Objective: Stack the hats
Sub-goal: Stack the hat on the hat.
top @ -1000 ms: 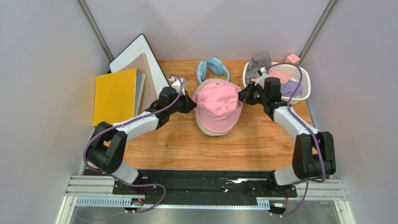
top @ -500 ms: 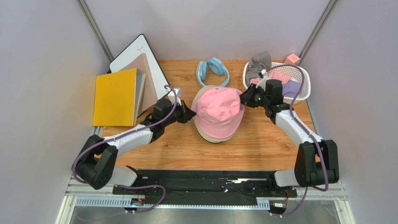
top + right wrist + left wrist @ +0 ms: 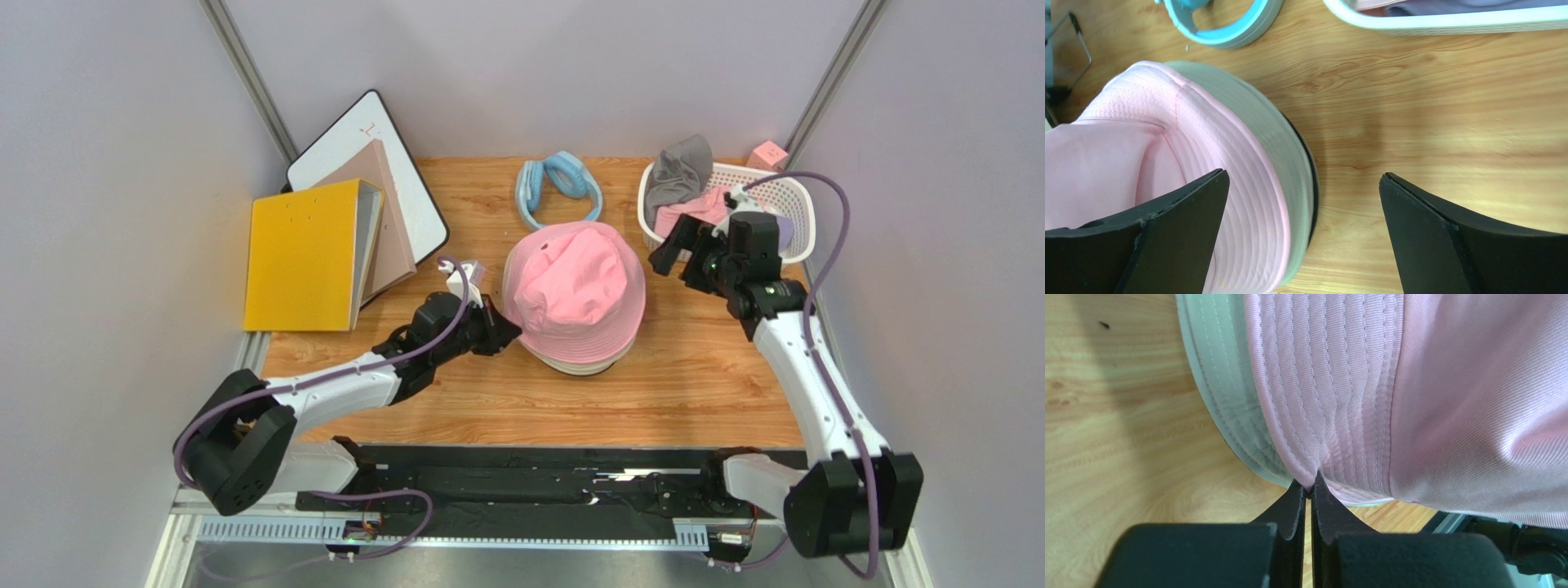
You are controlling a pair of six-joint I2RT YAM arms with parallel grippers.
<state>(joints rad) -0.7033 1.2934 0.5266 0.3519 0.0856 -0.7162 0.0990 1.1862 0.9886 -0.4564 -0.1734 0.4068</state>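
- Since the earlier frames, the right gripper (image 3: 678,255) has let go of the pink hat (image 3: 577,292) and drawn back toward the basket (image 3: 797,221). The left gripper (image 3: 497,331) has moved toward the near edge, and the hat has shifted slightly right.
- The wooden table (image 3: 687,392) carries everything.
- The white basket sits at the far right corner, with pink and lavender fabric inside.
- The pink hat lies crown up at the table's middle, on top of the stack.
- 1 pale hat (image 3: 1223,410) lies directly under it, its brim showing around the pink one; a dark edge shows beneath that.
- 1 grey cloth (image 3: 681,169) hangs over the basket's left rim.
- Light blue headphones lie behind the stack, apart from it.
- The left gripper's jaws are pressed together on the pink hat's near-left brim, pinching a fold.
- The right gripper's jaws stand spread wide and hold nothing, between hat and basket.
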